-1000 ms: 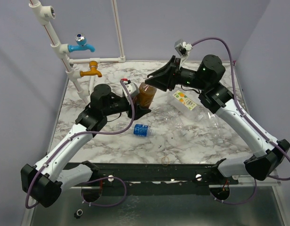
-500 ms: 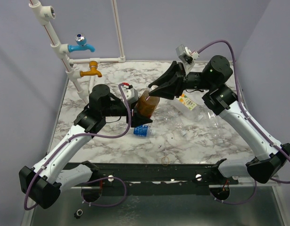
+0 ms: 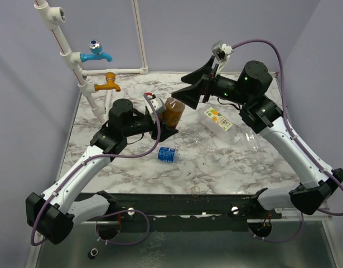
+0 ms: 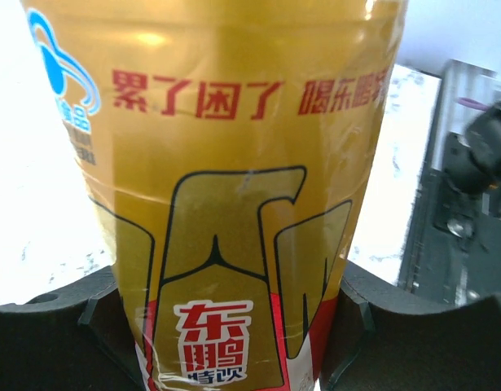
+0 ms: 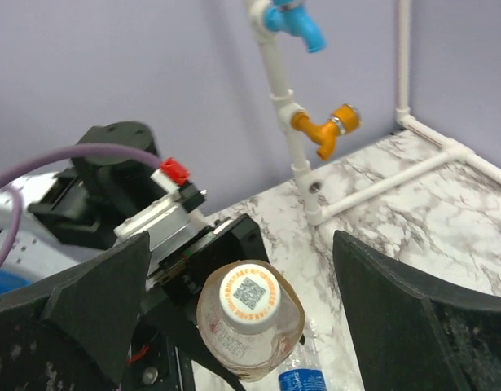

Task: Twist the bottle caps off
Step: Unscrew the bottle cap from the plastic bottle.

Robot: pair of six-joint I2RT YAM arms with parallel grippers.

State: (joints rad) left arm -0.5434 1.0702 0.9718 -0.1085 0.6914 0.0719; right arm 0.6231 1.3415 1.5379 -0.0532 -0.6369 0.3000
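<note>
Since the cap [image 5: 250, 291] is a small, hard white disc with a flat printed top and only a shallow rim, take it by its edge, squarely from both sides. The top gives you nothing to bite on. It sits on the neck of the amber bottle [image 5: 252, 336], which is held up off the counter [image 3: 227, 173] near the middle back and leans toward the right arm.

Expect thin, springy plastic that dents under a hard squeeze. You cannot tell whether the amber is liquid or tint, so allow for some weight. The glossy label may let the body slip round once torque comes on. The left fingers [image 4: 54, 342] clamp the labelled body from either side, low down, and that is your anchor.

The right fingers [image 5: 421, 326] stand spread wide, one on each side of the cap, not touching it and holding nothing. A blue-labelled bottle [image 3: 168, 154] lies on its side on the counter, apart from the held one.
</note>
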